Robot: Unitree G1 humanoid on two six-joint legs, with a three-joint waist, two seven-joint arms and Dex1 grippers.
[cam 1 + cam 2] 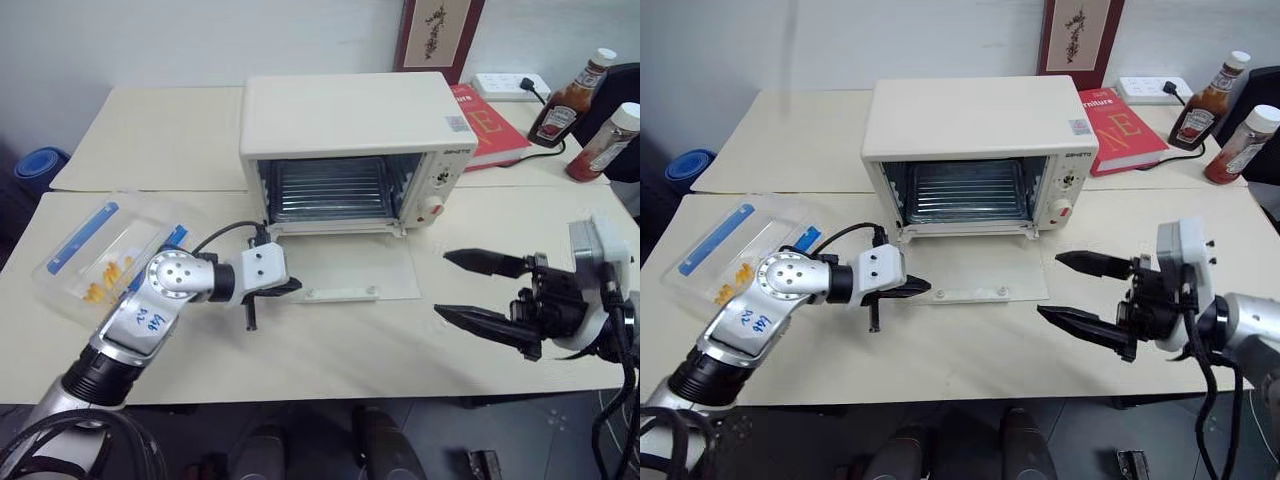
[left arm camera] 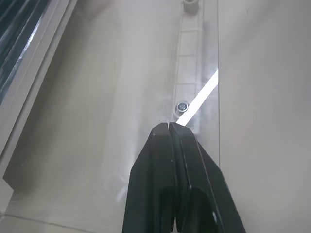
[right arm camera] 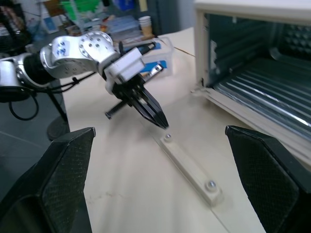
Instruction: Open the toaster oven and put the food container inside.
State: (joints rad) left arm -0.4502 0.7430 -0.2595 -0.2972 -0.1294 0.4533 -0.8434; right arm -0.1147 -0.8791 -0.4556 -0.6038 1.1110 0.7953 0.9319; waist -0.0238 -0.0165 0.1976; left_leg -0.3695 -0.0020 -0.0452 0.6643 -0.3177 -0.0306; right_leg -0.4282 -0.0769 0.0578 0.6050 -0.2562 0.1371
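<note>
Toaster oven point(image 1: 345, 150) door's down flat. Food container point(image 1: 105, 250) sits left of the left gripper point(image 1: 290, 287), whose fingers are pressed together; right gripper point(image 1: 452, 286) gapes, empty. Box looks light, stiff, slick; I'd pinch its 2 long sides.

From my right wrist camera I see the left gripper point(image 3: 163, 122), fingers pressed together, tip just beside the end of the white handle point(image 3: 190, 167) on the toaster oven point(image 3: 252, 63) door lying flat, wire rack point(image 3: 272, 97) exposed
</note>
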